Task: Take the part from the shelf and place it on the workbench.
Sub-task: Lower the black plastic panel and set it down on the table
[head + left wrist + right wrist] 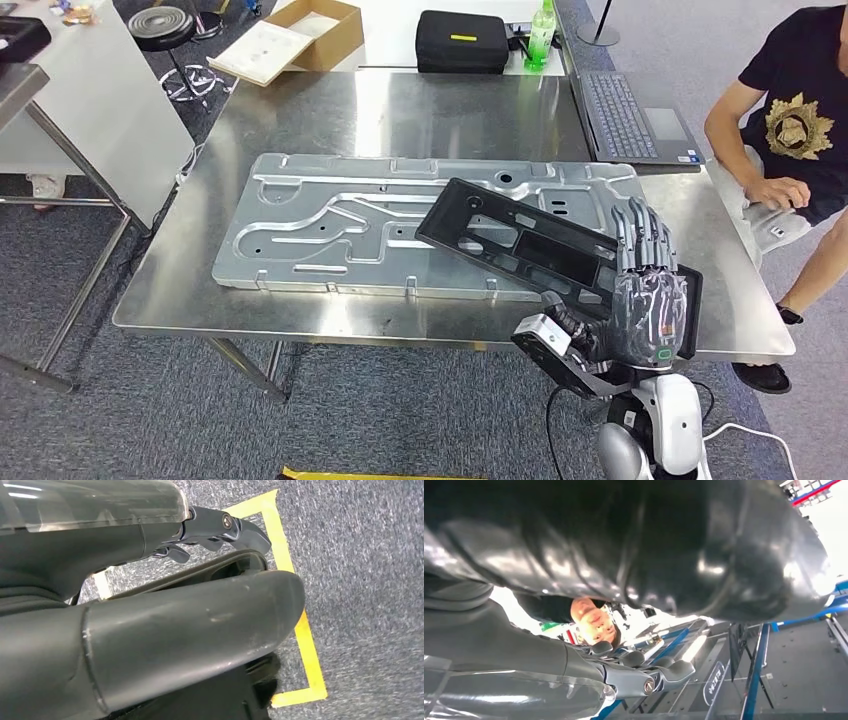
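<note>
My right hand (648, 290) grips the near right end of a long black plastic part (520, 245) with rectangular openings. The part slants across the right side of the steel workbench (400, 110), and its far left end lies over a large grey stamped metal plate (330, 225); whether it touches the plate I cannot tell. In the right wrist view the glossy black surface (649, 540) is my own thumb, with the fingers (644, 677) beyond it. My left hand (215, 535) hangs over grey carpet with yellow tape and holds nothing.
A person (790, 130) sits at the bench's right end beside an open laptop (630, 115). At the back stand a black case (462, 42), a green bottle (541, 35) and a cardboard box (295, 40). A white table (90, 100) stands to the left.
</note>
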Available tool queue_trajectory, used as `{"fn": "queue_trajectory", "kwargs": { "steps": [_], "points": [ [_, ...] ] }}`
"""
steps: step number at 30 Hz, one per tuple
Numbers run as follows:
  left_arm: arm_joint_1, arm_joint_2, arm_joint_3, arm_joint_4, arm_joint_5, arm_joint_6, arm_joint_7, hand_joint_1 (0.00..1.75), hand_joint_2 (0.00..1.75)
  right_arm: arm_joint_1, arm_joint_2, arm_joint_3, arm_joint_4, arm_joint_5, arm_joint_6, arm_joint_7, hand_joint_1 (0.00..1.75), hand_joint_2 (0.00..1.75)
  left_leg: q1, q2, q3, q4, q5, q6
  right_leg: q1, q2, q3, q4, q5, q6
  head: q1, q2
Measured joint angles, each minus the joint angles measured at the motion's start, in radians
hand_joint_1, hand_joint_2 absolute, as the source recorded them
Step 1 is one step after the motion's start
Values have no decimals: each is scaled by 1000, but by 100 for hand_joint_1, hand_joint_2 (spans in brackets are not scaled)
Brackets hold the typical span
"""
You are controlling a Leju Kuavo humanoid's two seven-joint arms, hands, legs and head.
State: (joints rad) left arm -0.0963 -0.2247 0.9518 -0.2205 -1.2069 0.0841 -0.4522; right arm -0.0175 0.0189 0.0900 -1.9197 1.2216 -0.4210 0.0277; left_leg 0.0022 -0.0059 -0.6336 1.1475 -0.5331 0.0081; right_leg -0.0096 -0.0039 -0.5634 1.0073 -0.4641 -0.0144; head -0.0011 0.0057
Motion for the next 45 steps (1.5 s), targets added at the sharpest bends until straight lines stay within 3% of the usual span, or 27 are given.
{"fn": "queue_trajectory", "kwargs": {
  "steps": [2,3,4,5,7,9,12,14,16,18,19,20,22,23,25,27,29,31,32,34,36,37,39,40,42,43,45],
  "points": [
    [1,0,0,0,-1,2,5,0,0,2,3,0,0,10,-2,-2,0,0,2,0,-55,117,-47,-5,1,-5,0,1,-1,-4,0,0],
    [2,0,0,0,-1,3,8,0,0,2,5,0,0,17,-3,-2,0,0,3,0,-67,141,-46,-6,1,-9,1,2,-2,-5,0,0],
    [2,0,0,0,-1,4,10,0,0,2,6,0,0,23,-3,-1,0,0,4,1,-61,126,-26,-6,1,-14,2,3,-4,-5,0,0],
    [2,0,0,0,-2,5,12,0,0,2,8,0,0,26,-3,0,0,0,4,6,-38,76,7,-5,1,-18,3,5,-6,-4,0,0],
    [-2,1,0,0,-4,7,13,0,0,1,9,-1,-1,23,-3,2,0,0,0,40,22,-53,62,1,5,-30,5,13,-14,3,0,0],
    [-8,1,0,0,-6,8,15,0,0,1,9,-4,-2,16,-3,2,0,0,-5,61,47,-114,76,11,11,-45,5,19,-21,12,1,0],
    [-7,1,0,0,-7,10,18,0,0,0,9,-8,-3,12,-3,1,0,0,-6,33,43,-121,81,29,10,-61,7,22,-30,26,2,0],
    [-6,1,0,0,-7,11,20,0,0,-1,9,-12,-5,8,-3,1,0,0,-3,16,43,-126,87,40,6,-36,-14,75,-69,37,2,0],
    [-7,1,0,0,-7,12,22,0,0,0,9,-17,-6,4,-3,1,0,0,-2,-2,42,-127,89,46,4,-9,-72,196,-133,42,2,0],
    [-7,1,0,0,-7,13,23,0,0,2,9,-19,-6,3,-3,1,0,0,-4,-22,42,-126,89,47,3,-2,-119,287,-158,42,2,0],
    [-6,1,0,0,-7,13,23,0,0,2,9,-19,-6,3,-2,1,0,0,-4,-33,42,-126,89,47,3,0,-120,283,-142,40,2,0],
    [-6,1,1,0,-7,13,24,0,0,2,9,-20,-6,3,-2,1,0,0,-4,-45,44,-126,89,47,3,5,-103,243,-109,38,2,0],
    [-6,0,1,0,-9,13,24,0,0,1,9,-20,-6,2,-2,1,0,0,-4,-69,46,-125,89,43,3,43,-42,110,-39,29,2,0],
    [-7,0,1,0,-11,14,25,0,0,1,9,-21,-6,2,-2,1,0,0,-4,-81,45,-124,90,40,3,64,-19,59,-21,26,2,0],
    [-8,-2,0,0,-15,16,26,0,0,1,9,-22,-8,0,-2,0,0,0,-1,-101,39,-124,94,29,5,84,-4,21,-16,21,2,0],
    [-6,-2,0,0,-17,18,27,0,0,0,9,-23,-8,-1,-2,-2,0,0,2,-112,34,-123,95,17,5,61,1,12,-12,14,2,0],
    [-5,-2,0,0,-17,20,28,0,0,-1,10,-23,-9,-1,-2,-3,0,0,-1,-78,15,-83,67,9,2,34,9,1,-8,3,1,0],
    [-6,-2,0,0,-18,20,28,0,0,1,10,-23,-10,-2,-1,-3,0,0,-1,-30,-37,28,6,3,4,5,11,-3,-8,-5,0,0],
    [-7,-2,0,0,-18,20,29,0,0,2,10,-23,-10,-2,-1,-3,0,0,1,-18,-66,90,-21,0,6,-10,11,-2,-9,-8,0,0],
    [-6,-1,0,0,-19,20,30,0,0,2,10,-23,-10,-4,1,-3,0,0,4,-6,-87,139,-26,-5,7,-40,11,-1,-12,-9,0,0],
    [-4,-1,0,0,-19,21,32,0,0,1,10,-23,-10,-7,3,-4,0,0,6,13,-36,47,30,-6,7,-66,13,3,-17,-5,0,0],
    [-5,-1,0,0,-20,21,32,0,0,1,10,-23,-10,-8,4,-4,0,0,4,39,0,-20,53,-3,8,-77,14,6,-20,-2,0,0],
    [-8,0,0,0,-21,22,32,0,0,0,10,-24,-11,-12,6,-6,0,0,-3,72,44,-107,76,9,12,-97,15,12,-26,6,0,0],
    [-10,0,-1,0,-22,22,32,0,0,-1,10,-24,-11,-13,6,-7,0,0,-7,74,47,-118,73,16,14,-107,16,14,-28,10,1,0],
    [-8,0,-1,0,-22,22,32,0,0,-2,10,-25,-11,-14,7,-9,0,0,-7,49,45,-123,80,28,14,-123,18,14,-32,19,1,0],
    [-7,-1,-1,0,-22,22,33,0,0,-4,10,-25,-11,-14,7,-10,0,0,-5,38,46,-128,84,34,11,-111,17,22,-40,25,1,0],
    [-8,-1,-1,0,-22,22,33,0,0,-5,10,-26,-11,-14,7,-11,0,0,-1,17,48,-136,91,44,5,-59,-10,88,-85,35,1,0]
  ]
}}
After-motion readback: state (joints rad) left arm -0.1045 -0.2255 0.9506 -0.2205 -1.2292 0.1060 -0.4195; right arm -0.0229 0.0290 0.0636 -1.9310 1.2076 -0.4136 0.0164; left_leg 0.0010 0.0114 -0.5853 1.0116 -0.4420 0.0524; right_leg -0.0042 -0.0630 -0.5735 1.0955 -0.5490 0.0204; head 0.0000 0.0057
